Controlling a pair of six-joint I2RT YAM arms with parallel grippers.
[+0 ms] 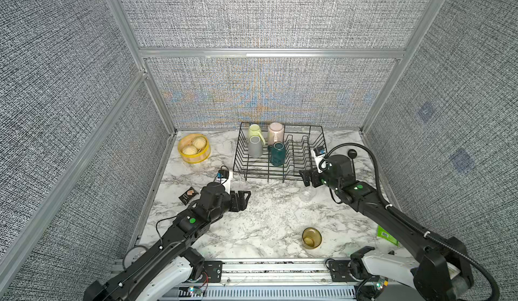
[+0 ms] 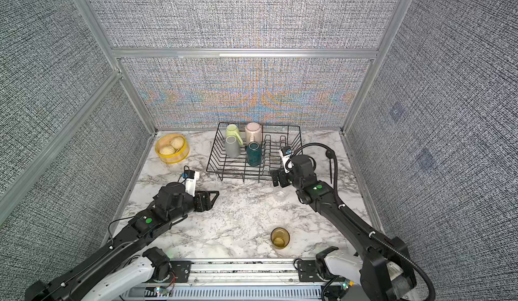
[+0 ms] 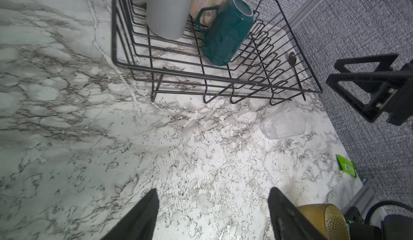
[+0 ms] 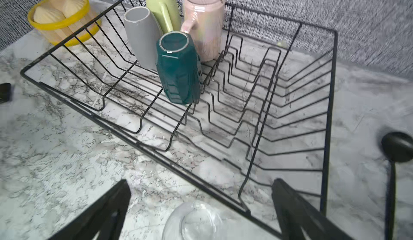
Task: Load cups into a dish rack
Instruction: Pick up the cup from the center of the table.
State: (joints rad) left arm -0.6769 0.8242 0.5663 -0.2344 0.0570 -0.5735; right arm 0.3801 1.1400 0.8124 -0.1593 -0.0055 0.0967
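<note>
The black wire dish rack (image 1: 266, 172) stands at the back of the marble top. In its left half stand a light green mug (image 1: 254, 131), a pale pink mug (image 1: 276, 133), a grey mug (image 1: 255, 146) and a dark teal mug (image 1: 278, 154), all mouth down. A clear glass (image 1: 307, 194) stands on the marble just in front of the rack's right end. My right gripper (image 1: 305, 178) hangs open above it, and in the right wrist view the glass (image 4: 194, 222) shows low between the spread fingers, untouched. An amber tumbler (image 1: 311, 238) lies near the front edge. My left gripper (image 1: 244, 200) is open and empty, left of the glass.
A yellow steamer basket (image 1: 194, 148) with buns sits at the back left. A black spoon (image 1: 351, 154) lies right of the rack. A dark packet (image 1: 188, 196) lies by the left wall and a green packet (image 1: 386, 235) under my right arm.
</note>
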